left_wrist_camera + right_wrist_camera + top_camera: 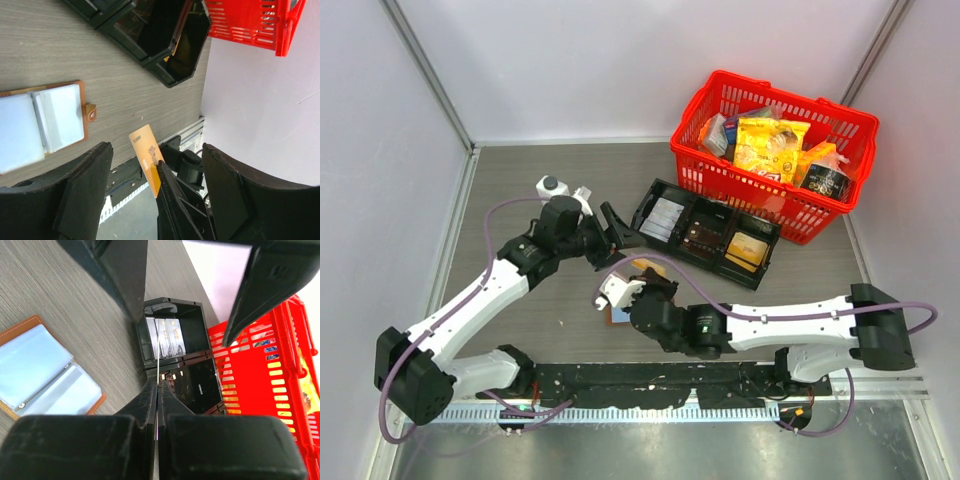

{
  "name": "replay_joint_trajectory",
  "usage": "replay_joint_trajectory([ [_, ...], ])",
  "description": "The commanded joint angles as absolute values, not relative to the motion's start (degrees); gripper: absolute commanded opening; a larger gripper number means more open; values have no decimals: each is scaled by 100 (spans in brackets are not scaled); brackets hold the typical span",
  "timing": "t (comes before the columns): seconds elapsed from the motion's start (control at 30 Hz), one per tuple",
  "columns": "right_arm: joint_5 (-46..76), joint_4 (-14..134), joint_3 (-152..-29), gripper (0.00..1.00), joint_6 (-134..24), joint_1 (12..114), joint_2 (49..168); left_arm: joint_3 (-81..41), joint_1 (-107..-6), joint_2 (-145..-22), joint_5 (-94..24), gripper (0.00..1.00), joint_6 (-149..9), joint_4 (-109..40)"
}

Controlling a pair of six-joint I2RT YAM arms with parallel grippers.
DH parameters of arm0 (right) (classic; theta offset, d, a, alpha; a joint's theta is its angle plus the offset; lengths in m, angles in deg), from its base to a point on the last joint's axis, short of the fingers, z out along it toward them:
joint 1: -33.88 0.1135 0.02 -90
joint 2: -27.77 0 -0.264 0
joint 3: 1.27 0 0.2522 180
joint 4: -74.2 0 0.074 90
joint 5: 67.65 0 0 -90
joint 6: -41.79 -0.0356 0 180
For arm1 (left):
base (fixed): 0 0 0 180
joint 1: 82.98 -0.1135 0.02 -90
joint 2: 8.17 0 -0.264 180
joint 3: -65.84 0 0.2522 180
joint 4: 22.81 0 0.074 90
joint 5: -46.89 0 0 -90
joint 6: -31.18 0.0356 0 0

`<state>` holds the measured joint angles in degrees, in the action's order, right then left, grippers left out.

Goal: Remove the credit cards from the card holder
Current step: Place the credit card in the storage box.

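Black right claw (pixel 157 385) pinches thin orange card (pixel 144 150) — edge-on sliver; black left claw (pixel 157 150) spread; grey woodgrain tabletop (pixel 520 190), white walls (pixel 620 60).

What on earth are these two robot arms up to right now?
The right gripper is pinched shut on a thin orange card, holding it up between the wide-open fingers of the left gripper, which do not touch it; it looks like a handover. The brown leather-look card holder lies open on the grey table. A few silvery cards sit in an end compartment of the black tray.
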<state>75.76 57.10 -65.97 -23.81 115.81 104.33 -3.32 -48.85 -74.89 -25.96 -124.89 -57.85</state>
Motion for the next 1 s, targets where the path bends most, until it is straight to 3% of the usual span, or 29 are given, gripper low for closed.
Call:
replay_joint_trajectory([
  [0.0, 8211, 6649, -6873, 1, -1781, 11781, 10766, 135, -4887, -7207, -2299, 71, -12746, -5302],
  [0.17, 8554, 7062, -7005, 1, -1263, 11984, 11162, 347, -4896, -7163, -2122, 39, -12869, -5055],
  [0.23, 8590, 7203, -6979, 1, -1148, 12001, 11189, 400, -4887, -7119, -2122, 20, -12870, -4993],
  [0.27, 8572, 7273, -6944, 1, -1104, 12001, 11180, 452, -4896, -7084, -2166, 5, -12852, -4976],
  [0.3, 8511, 7457, -6839, 1, -1069, 12001, 11154, 496, -4887, -7049, -2236, 0, -12835, -4932],
  [0.47, 8326, 7119, -6890, 7, -1366, 11975, 11110, 821, -4896, -6970, -2368, 0, -12852, -4248],
  [0.53, 8107, 6366, -7065, 16, -2077, 11861, 11005, 1058, -4896, -6908, -2499, 0, -12826, -3861],
  [0.63, 7335, 5141, -7443, 44, -3331, 11589, 10751, 1314, -4896, -6812, -2789, 0, -12668, -3527],
  [0.7, 6537, 4586, -7567, 53, -3930, 11327, 10453, 1454, -4887, -6741, -2939, 0, -12519, -3341],
  [0.83, 5164, 4409, -7410, 62, -5038, 10632, 9671, 1762, -4896, -6618, -3212, 0, -12299, -2788],
  [0.97, 3951, 4663, -6963, 64, -6048, 9648, 8845, 2096, -4896, -6451, -3309, 0, -12202, -2226],
])
